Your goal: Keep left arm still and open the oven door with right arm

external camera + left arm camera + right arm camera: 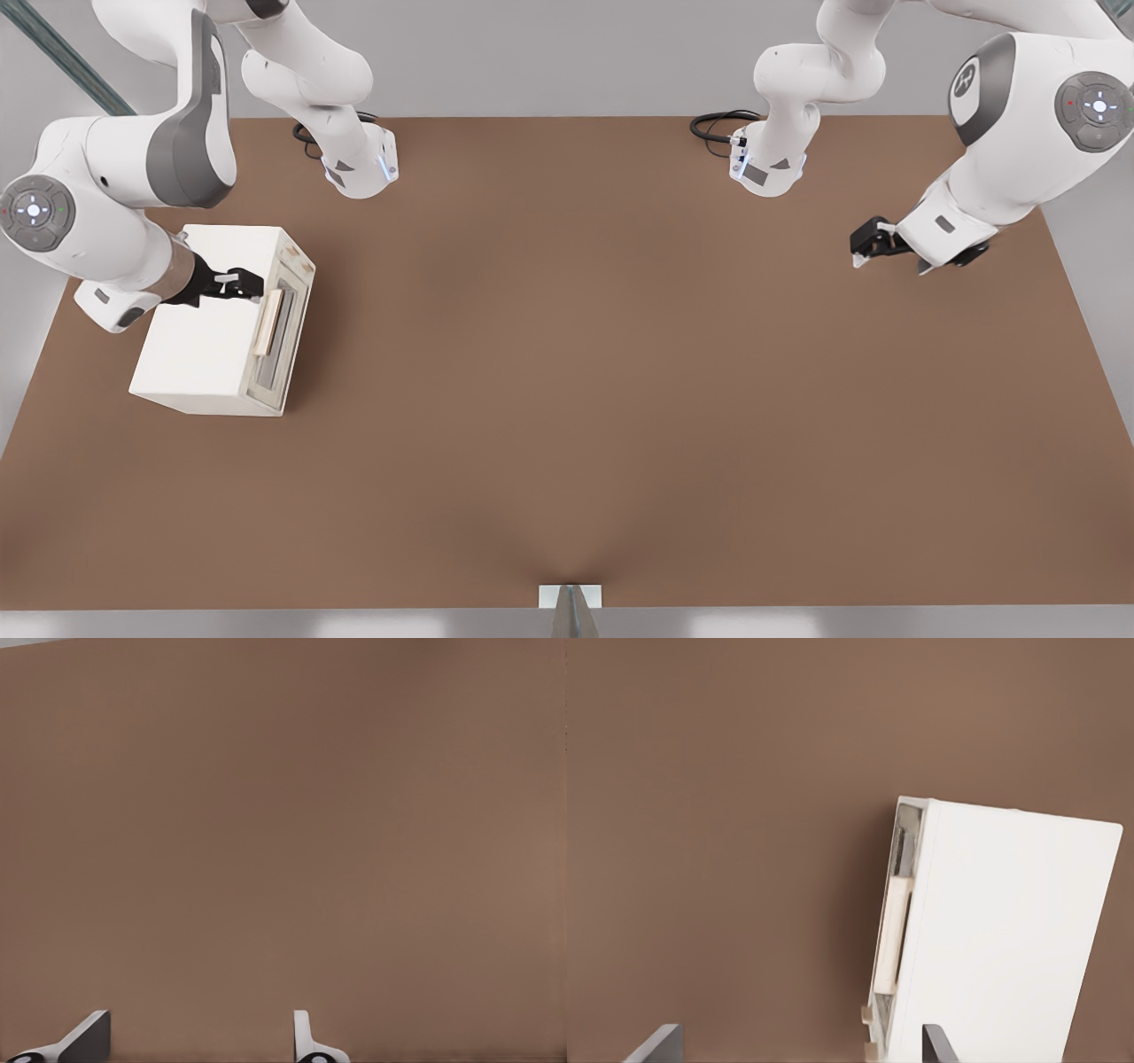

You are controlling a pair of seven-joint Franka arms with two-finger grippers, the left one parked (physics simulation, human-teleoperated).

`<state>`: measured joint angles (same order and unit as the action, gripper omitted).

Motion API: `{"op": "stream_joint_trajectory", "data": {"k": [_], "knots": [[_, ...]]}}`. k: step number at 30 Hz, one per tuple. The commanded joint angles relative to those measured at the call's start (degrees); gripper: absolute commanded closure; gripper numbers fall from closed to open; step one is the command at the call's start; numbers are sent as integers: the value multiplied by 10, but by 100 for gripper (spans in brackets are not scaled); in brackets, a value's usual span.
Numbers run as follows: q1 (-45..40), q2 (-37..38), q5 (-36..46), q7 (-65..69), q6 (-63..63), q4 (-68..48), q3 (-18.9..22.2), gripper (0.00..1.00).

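Gripper (248, 285) of the right arm (115, 195) hovering above the oven (213, 341) at the front view's left, black fingers pointing toward the door side. Fingers standing apart in the right wrist view, two dark tips (656, 1045) showing with a wide gap between them, holding nothing. Gripper lying over the top panel near the front edge, close to the wooden bar handle (268, 322) but not gripping it.

Oven door (285, 332) facing the front view's right, cream frame around a dark glass window, lying flush with the oven body, closed. Handle running along the door's upper part, pale wood, seen edge-on in the right wrist view (891, 935). Small knobs sitting at the far corner of the oven front (299, 260).

Oven resting on the brown table (576, 399), turned slightly askew to the table edges, near the table's edge at the front view's left.

Left arm (1019, 133) hanging over the table's opposite side at the front view's right, well apart from the oven, its gripper (873, 241) above bare tabletop.
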<state>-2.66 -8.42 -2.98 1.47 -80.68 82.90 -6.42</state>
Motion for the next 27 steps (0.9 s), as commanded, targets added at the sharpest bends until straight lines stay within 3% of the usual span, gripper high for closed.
{"op": "stream_joint_trajectory", "data": {"k": [1, 5, 6, 7, 10, 13, 16, 21, 27], "knots": [[0, 1, 0, 13, 6, 1, 0, 0], [26, -4, -20, 19, 14, 15, -5, 0], [53, -5, -33, 19, 14, 35, -5, 29], [74, -6, -47, 19, 15, 59, -6, 76], [97, -35, -61, 11, 26, 64, -5, 79], [169, -55, -229, -7, 26, 89, -5, 79], [182, -109, -330, -102, 50, 91, -5, 79], [144, -180, -396, -105, 37, 57, 0, 79], [134, -186, -397, -105, 35, 97, -1, 79]]}}
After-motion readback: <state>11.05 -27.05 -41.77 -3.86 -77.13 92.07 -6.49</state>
